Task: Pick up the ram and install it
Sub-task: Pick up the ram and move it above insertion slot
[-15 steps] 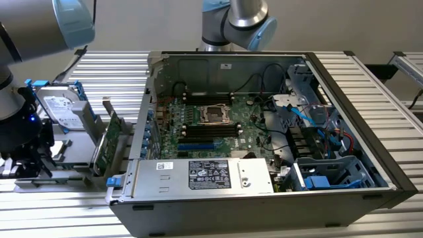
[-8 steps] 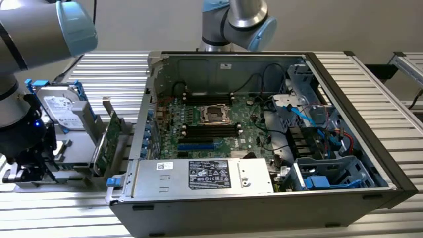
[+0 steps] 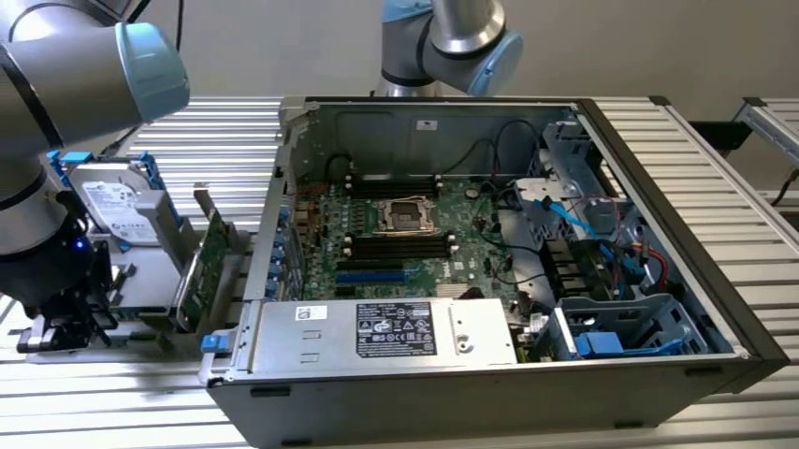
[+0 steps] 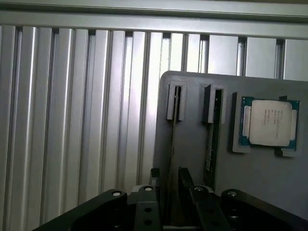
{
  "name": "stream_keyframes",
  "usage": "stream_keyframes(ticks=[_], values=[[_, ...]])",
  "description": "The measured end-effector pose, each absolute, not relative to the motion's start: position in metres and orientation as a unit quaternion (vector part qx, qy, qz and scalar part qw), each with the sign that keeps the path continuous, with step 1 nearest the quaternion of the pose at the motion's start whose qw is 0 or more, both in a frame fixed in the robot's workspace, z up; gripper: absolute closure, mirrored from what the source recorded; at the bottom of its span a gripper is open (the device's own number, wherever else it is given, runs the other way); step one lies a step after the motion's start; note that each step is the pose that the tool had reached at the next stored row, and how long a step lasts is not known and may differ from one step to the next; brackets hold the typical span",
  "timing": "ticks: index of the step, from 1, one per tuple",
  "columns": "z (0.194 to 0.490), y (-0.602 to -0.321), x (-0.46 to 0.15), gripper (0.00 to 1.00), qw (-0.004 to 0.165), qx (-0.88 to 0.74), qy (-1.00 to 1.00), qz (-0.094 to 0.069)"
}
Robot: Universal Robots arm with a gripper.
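Ram [image 4: 173, 134] stands on edge in the grey holder [image 4: 260, 183] slot, gripper [image 4: 170, 174] fingers apart either side of it; best centred and square before closing, so the stick lifts straight.

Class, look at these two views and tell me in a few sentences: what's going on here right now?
A robot arm's gripper is down at a grey tray beside the open computer case. Its open fingers straddle the ram, which stands on edge in a tray slot and is not yet lifted. A second stick and a processor chip sit in the same tray.
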State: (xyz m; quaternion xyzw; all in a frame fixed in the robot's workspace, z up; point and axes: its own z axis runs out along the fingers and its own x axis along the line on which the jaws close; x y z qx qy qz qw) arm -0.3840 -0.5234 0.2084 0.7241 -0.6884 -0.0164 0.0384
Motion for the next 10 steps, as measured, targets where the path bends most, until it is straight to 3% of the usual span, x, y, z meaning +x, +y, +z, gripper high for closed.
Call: stream_keyframes(ticks=[10], values=[[0.1987,-0.5227,-0.3844,0.70,0.039,0.725,-0.687,-0.016]])
